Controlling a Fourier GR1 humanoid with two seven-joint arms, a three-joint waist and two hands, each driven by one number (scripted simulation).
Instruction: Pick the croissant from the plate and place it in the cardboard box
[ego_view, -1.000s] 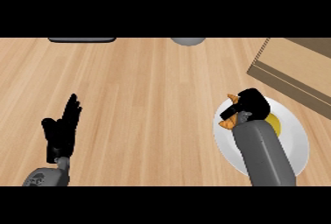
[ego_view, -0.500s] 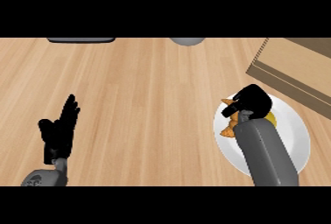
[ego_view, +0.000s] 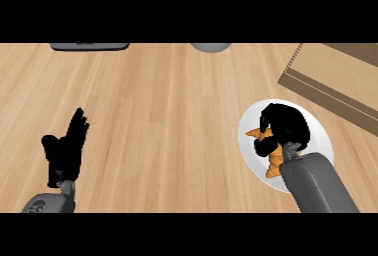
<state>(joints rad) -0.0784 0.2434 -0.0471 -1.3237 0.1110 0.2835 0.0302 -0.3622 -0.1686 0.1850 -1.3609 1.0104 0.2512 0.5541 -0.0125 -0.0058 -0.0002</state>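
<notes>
The right hand (ego_view: 284, 127) apparently grips the croissant (ego_view: 275, 164) on the plate (ego_view: 320, 140).

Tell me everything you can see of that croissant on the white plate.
The croissant is golden-orange, like browned pastry, with a tapered tip poking out to the left. It lies on the left part of the white plate, not in the cardboard box beyond. Most of it is hidden: the robot's black right hand covers it from above, fingers curled round its middle. Only the tip and a lower stretch beside the wrist show, so its full shape cannot be told.
</notes>
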